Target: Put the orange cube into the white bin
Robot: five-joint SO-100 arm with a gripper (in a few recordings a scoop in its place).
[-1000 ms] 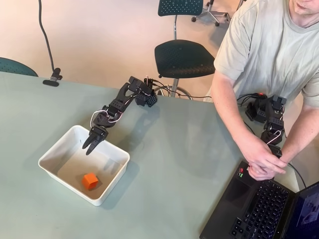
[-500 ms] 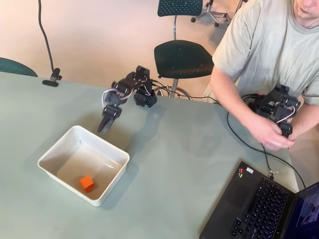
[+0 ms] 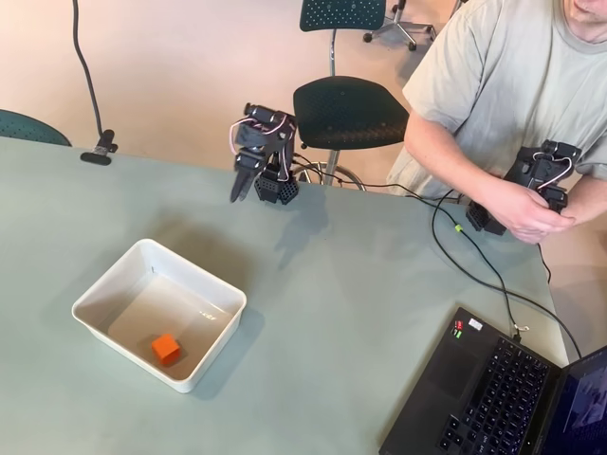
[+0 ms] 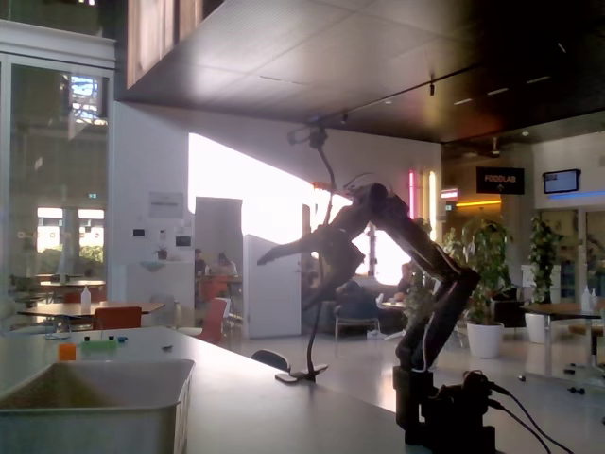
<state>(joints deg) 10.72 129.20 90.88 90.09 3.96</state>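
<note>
The white bin point(image 4: 95, 402) is sitting on the bench point(image 4: 265, 416). The arm's hand point(image 4: 269, 253) is hanging raised, up and right of the bin.

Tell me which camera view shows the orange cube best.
The overhead view: the orange cube lies in plain sight on the floor of the white bin. In the fixed view the bin's near wall hides its inside, so no cube is visible.

table point(image 3: 341, 313): pale green | on it: white bin point(image 3: 95, 301), laptop point(image 3: 493, 398), black cable point(image 3: 474, 280)
</note>
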